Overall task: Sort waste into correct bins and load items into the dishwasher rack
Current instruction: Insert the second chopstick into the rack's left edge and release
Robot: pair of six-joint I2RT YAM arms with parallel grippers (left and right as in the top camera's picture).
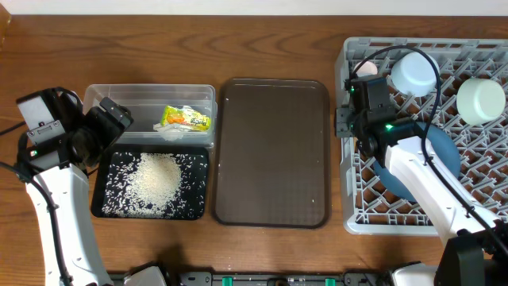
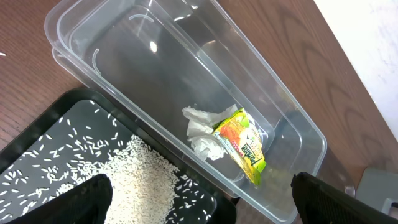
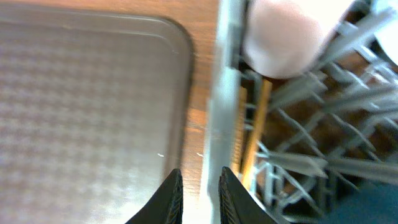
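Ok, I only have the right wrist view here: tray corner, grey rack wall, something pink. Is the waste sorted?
Observer: It looks so. The snack wrapper and tissue lie in the clear tub.
Operator: And the rice?
Observer: The rice is heaped in the black tray, right beside the tub.
Operator: What's in the rack besides the pink thing?
Observer: That's the pink cup. The rack also holds the small light blue bowl, pale green bowl and dark blue bowl.

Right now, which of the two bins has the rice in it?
The shallow black tray, the one nearer the table's front edge, holds the white rice. The clear plastic tub behind it holds only the snack wrapper and tissue.
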